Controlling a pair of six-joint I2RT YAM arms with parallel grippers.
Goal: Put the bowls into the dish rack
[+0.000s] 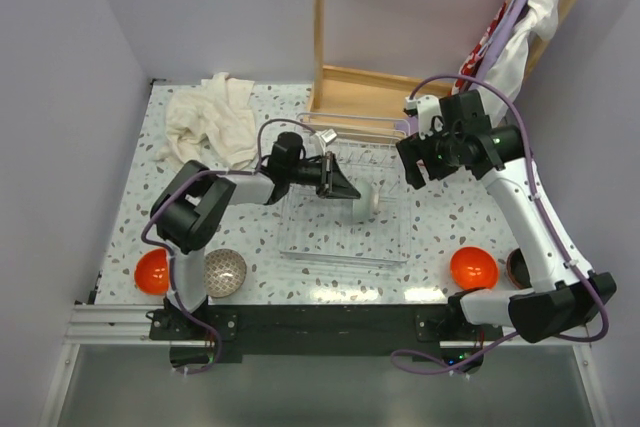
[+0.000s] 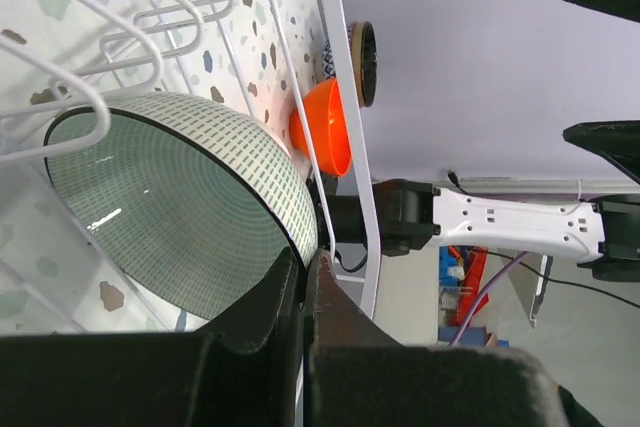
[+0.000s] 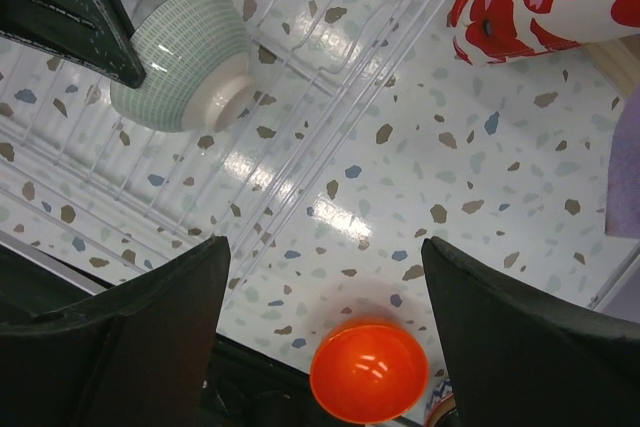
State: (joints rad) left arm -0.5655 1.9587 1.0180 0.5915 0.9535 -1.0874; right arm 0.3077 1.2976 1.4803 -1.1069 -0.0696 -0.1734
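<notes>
The clear wire dish rack lies mid-table. My left gripper is shut on the rim of a pale green-patterned bowl with a pale foot ring, held on its side among the rack's bars. In the left wrist view the jaws pinch that bowl's edge. My right gripper is open and empty, above the table right of the rack; its wrist view shows the bowl and rack. An orange bowl and a grey-speckled bowl sit front left. Another orange bowl sits front right.
A dark bowl with a blue-patterned outside sits by the right orange bowl, partly behind the right arm. A white towel lies back left. A wooden frame stands behind the rack. Flowered cloths hang at the back right.
</notes>
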